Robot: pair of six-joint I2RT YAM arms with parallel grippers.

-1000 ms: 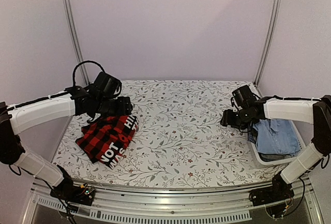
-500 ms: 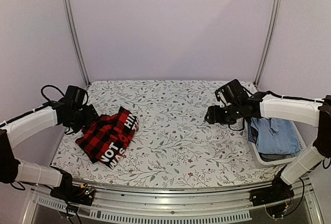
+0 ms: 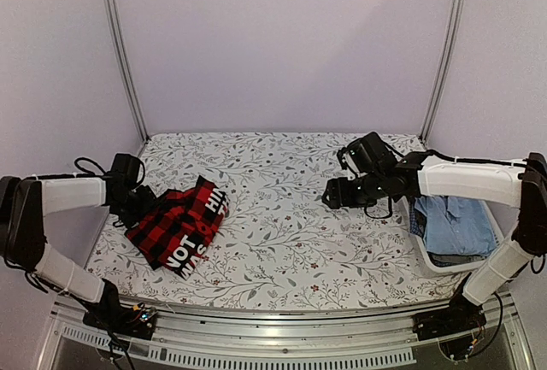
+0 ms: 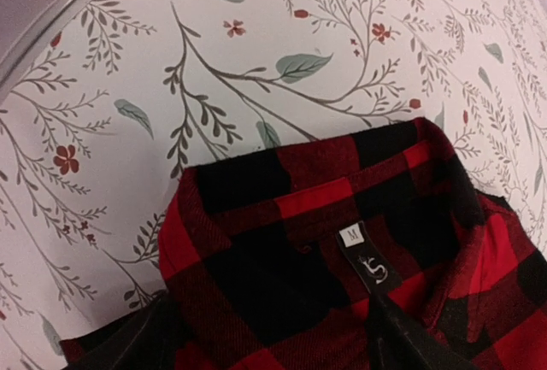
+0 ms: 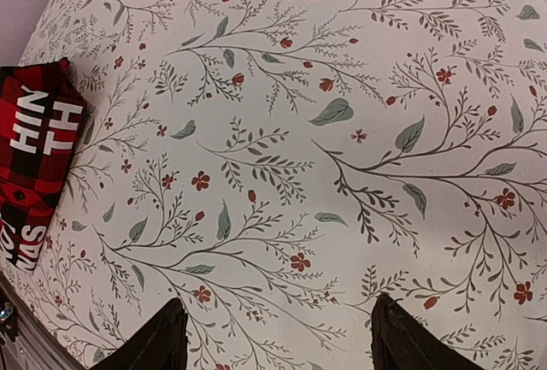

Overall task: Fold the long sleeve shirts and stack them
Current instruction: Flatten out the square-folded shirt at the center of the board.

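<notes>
A white basket (image 3: 444,267) at the table's right edge holds a crumpled blue shirt (image 3: 453,223). The red-and-black checked shirt (image 3: 179,226) lies bunched up on the floral tablecloth (image 3: 291,242) at the left, well apart from the basket. The left gripper (image 3: 135,203), jaws released, sits at the shirt's left edge. The right gripper (image 3: 333,195), also spread and holding nothing, hangs over bare cloth mid-table. Only the left wrist camera shows the collar (image 4: 342,182) and its size label (image 4: 352,235). The white letters (image 3: 184,256) show from above.

Floral-print cloth (image 3: 291,216) covers work surface. White basket (image 3: 453,266) at R edge, near side. Alu frame posts (image 3: 120,45) L & R; lilac walls (image 3: 282,37) behind.
</notes>
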